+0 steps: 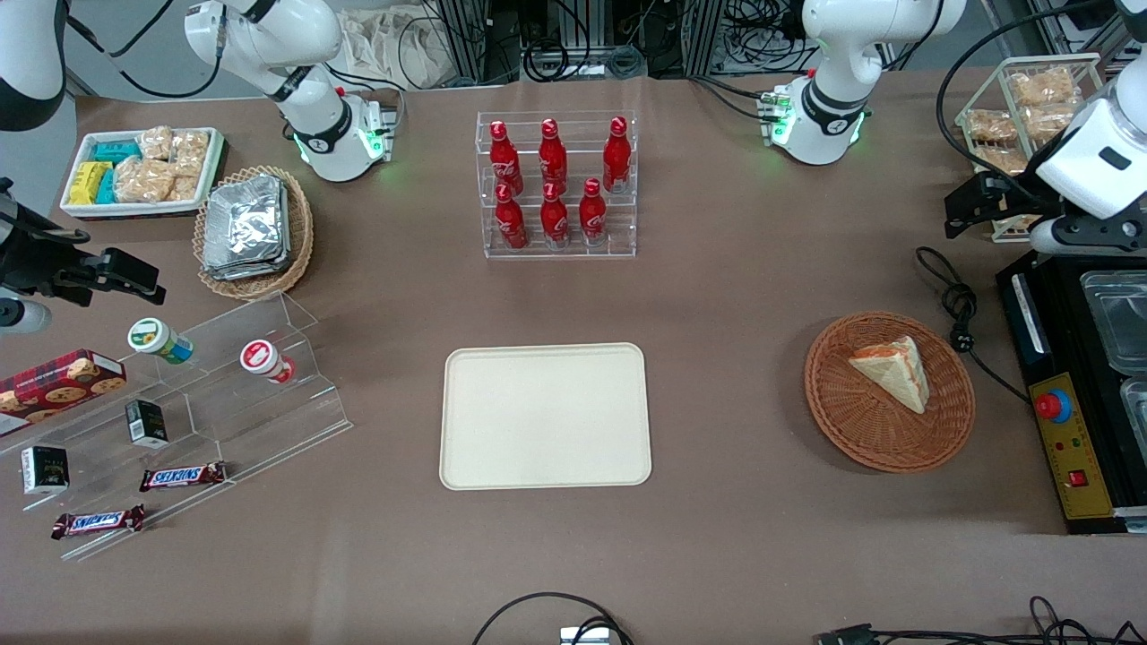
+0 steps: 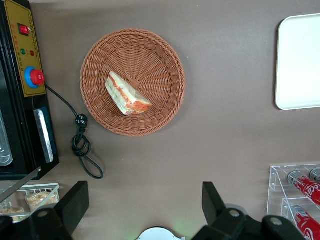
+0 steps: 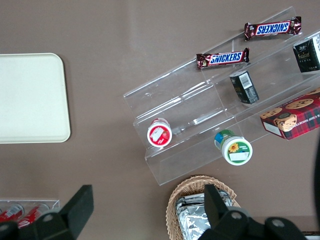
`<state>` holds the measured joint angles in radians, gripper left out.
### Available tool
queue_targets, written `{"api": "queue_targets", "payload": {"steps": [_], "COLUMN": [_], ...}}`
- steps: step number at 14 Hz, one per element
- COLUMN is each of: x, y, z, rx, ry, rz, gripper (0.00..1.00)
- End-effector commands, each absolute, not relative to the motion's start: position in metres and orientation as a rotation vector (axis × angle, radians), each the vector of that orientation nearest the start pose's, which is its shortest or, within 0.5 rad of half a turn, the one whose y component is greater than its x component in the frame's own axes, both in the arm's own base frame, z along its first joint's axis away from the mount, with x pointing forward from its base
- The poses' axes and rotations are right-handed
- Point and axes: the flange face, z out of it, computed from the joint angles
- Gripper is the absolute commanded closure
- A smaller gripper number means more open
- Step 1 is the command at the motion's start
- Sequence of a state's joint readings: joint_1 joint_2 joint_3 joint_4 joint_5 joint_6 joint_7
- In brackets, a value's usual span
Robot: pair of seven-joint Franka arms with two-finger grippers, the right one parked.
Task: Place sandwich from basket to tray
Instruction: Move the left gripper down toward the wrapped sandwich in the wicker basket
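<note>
The sandwich (image 1: 891, 371) lies in the basket (image 1: 860, 430), tilted on the weave; its long side slants across the basket; the gripper (image 2: 145, 202) hangs high over bare table beside the basket, fingers (image 2: 75, 202) wide apart and holding nothing; it must come across and down, then turn to bite the short way; the tray (image 1: 545, 466) sits well away from the basket, toward the parked arm.

Light: bright and even from overhead, across the brown table (image 1: 735, 296).
Shadows: soft and short, a faint one beside the basket (image 1: 889, 391).
Glare: small highlights on the red bottles (image 1: 554, 179) and foil packets (image 1: 244, 226).
Focus: sharp in all views.
Gripper (image 2: 145, 210): fingers spread wide, dark against the table, high above it.
</note>
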<state>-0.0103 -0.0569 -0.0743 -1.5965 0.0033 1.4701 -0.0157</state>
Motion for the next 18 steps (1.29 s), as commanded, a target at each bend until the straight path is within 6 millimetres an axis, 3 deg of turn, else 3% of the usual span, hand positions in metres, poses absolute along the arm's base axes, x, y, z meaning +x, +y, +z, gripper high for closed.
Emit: {"api": "queue_targets", "payload": {"steps": [1, 5, 7, 12, 18], "x": [0.524, 0.532, 0.534, 0.543, 0.537], "y": [-0.041, -0.038, -0.022, -0.016, -0.007], "z": [0.638, 0.643, 0.634, 0.589, 0.514], "rx": [-3.121, -3.118, -3.135, -3.093, -3.037], "ry": [0.094, 0.084, -0.018, -0.347, -0.609], "rz": [0.114, 0.123, 0.163, 0.240, 0.162], "gripper": [0.00, 0.00, 0.00, 0.00, 0.00]}}
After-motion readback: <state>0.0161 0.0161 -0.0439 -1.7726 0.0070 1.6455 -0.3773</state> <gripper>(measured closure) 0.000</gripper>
